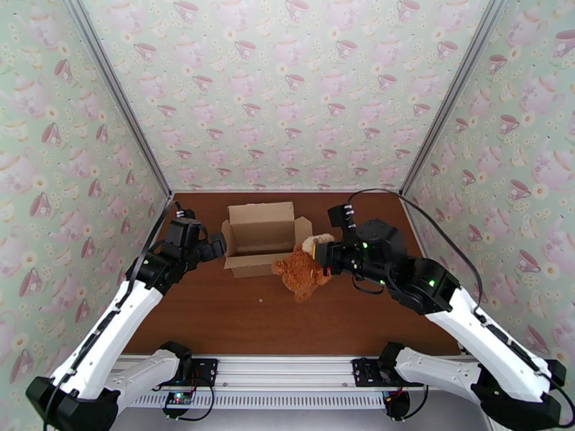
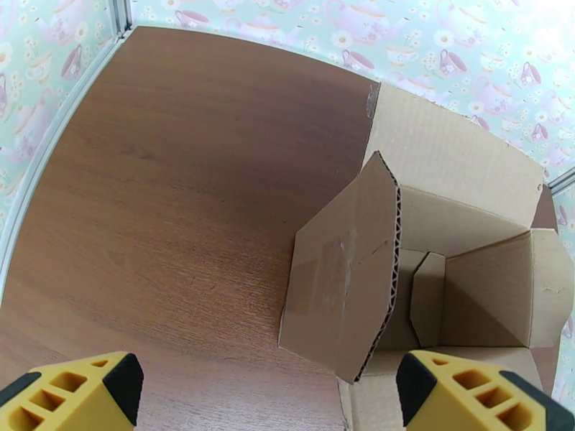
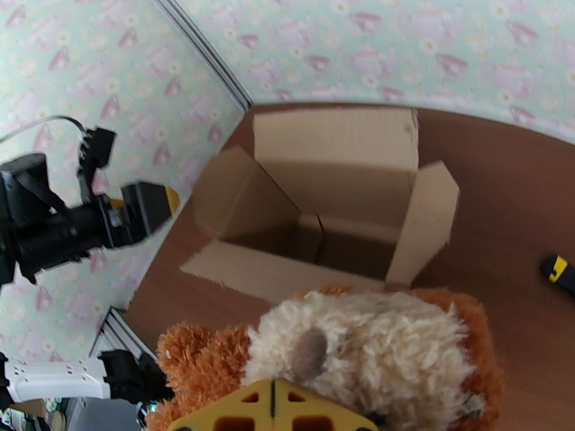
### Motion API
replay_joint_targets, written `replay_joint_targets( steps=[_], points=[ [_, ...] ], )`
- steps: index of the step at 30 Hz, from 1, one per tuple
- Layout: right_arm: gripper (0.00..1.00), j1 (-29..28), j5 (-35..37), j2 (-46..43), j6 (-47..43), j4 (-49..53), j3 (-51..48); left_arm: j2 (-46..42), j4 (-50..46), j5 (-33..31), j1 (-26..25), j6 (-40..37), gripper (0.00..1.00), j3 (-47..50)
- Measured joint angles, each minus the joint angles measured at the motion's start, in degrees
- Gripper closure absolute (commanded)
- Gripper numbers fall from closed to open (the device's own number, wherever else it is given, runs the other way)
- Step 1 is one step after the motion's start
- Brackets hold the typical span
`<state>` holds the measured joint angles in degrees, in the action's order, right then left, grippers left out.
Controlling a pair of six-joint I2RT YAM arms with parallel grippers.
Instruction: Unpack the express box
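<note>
- The express box [image 1: 260, 238], a plain brown rectangular cardboard carton, stands toward the back of the table, about midway between the arms. All four top flaps are folded outward, and the part of its inside that shows is bare cardboard.
- A shaggy brown plush toy [image 1: 302, 271] with a cream face is just outside the box's near right corner, held up clear of its front wall.
- The right gripper [image 1: 323, 256] is at the toy's head. In the right wrist view its yellow fingers [image 3: 273, 411] are pressed together, nipping the cream fur.
- The left gripper [image 1: 215, 247] is just beside the box's left flap. Its yellow, black-padded fingers [image 2: 118, 386] are spread wide and hold nothing.
- The brown wood-grain table [image 1: 215, 317] has a tiny pale speck [image 1: 260, 301] in front of the box.
- Teacup-patterned walls [image 1: 287, 80] enclose the table on three sides.
</note>
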<state>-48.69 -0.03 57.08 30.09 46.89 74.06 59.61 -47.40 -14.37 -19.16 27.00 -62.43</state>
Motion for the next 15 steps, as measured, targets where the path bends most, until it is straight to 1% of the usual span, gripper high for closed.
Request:
replay_joint_targets(
  steps=[7, 12, 15],
  points=[
    [1.00, 0.0, -0.6, -2.9, 3.1, -0.2, -8.3, 0.0, 0.0, 0.0, 0.0, 0.0, 0.00, 0.0],
    [1.00, 0.0, -1.1, -1.9, 6.0, -2.8, -16.0, 0.0, 0.0, 0.0, 0.0, 0.0, 0.00, 0.0],
    [1.00, 0.0, -1.5, -0.3, 7.9, -5.2, -18.8, 0.1, 0.0, 0.0, 0.0, 0.0, 0.00, 0.1]
  ],
)
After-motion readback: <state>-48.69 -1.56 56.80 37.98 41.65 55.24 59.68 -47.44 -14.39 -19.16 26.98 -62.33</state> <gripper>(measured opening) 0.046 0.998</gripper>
